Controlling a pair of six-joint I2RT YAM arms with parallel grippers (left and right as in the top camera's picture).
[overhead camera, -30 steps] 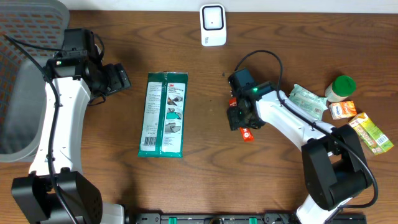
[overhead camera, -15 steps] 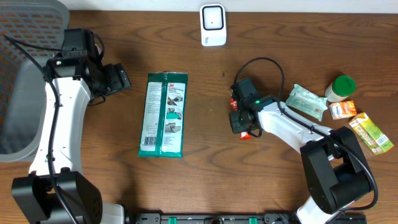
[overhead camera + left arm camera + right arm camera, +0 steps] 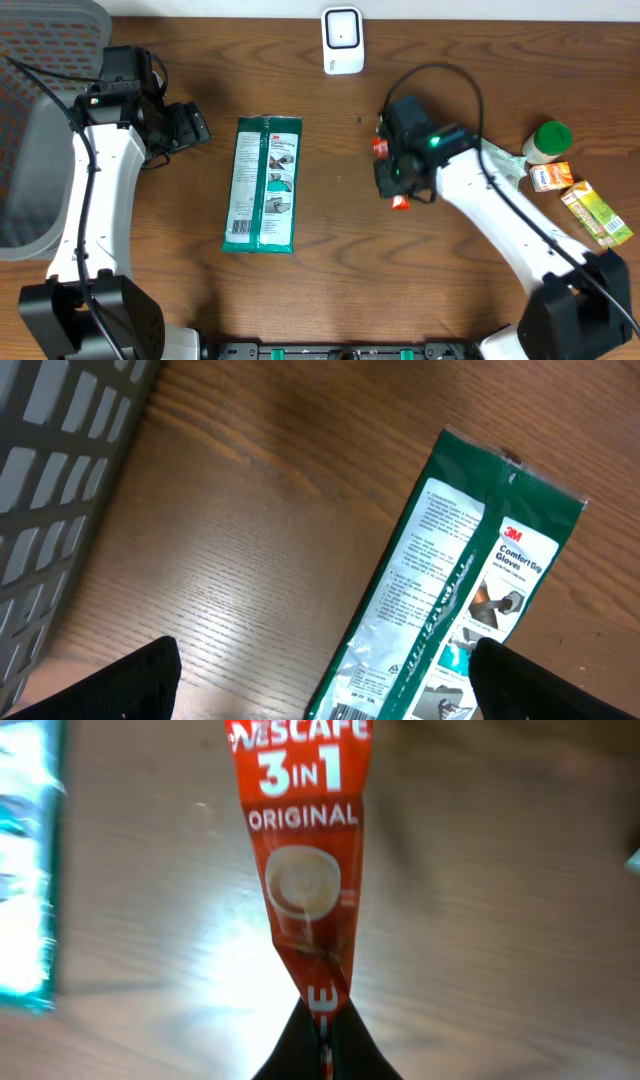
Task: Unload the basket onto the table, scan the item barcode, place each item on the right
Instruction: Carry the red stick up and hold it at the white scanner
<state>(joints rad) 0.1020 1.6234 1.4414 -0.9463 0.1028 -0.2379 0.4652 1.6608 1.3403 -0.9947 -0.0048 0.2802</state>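
Note:
A red Nescafe 3 in 1 sachet hangs lengthwise from my right gripper, which is shut on its lower end. From overhead the sachet's red ends stick out on both sides of the right gripper, right of the table's middle. A white scanner stands at the far edge. My left gripper is open at the left, empty, just left of a green 3M glove pack. In the left wrist view that pack lies ahead and to the right, partly behind the right finger.
At the right edge stand a green-capped bottle, a pale green packet, an orange carton and a yellow-green carton. A grey mesh basket sits beyond the table's left side, also in the left wrist view.
My right gripper closed on the red sachet and shifted toward the far side with it, the arm swinging out to the right. The left arm stayed still.

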